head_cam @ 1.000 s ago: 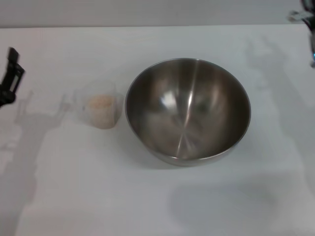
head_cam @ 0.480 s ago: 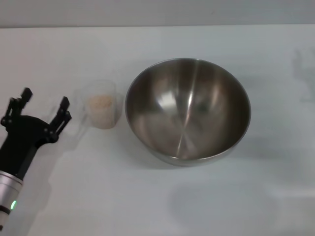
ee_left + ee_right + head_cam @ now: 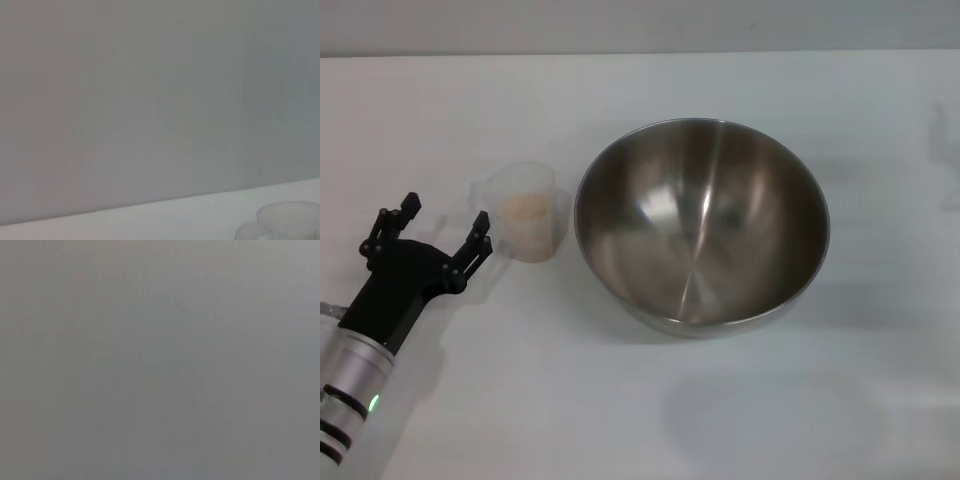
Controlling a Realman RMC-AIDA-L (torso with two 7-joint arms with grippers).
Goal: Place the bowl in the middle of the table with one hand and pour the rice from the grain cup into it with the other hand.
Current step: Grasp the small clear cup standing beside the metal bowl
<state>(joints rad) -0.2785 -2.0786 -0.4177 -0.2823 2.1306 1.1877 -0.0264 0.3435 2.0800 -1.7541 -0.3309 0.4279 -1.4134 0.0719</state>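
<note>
The stainless-steel bowl (image 3: 701, 226) stands empty on the white table (image 3: 620, 400), about in the middle. The clear grain cup (image 3: 527, 212) stands just left of the bowl, upright, with beige rice (image 3: 525, 208) in it. Its rim also shows at the edge of the left wrist view (image 3: 290, 220). My left gripper (image 3: 446, 220) is open and empty, a short way left of the cup, fingers pointing toward its handle side. The right gripper is out of view.
The wall meets the table's far edge along the top of the head view. The right wrist view shows only a plain grey surface.
My left arm has come in from the left edge and moved right and down toward the grain cup. The right arm has left the head view at the top right.
</note>
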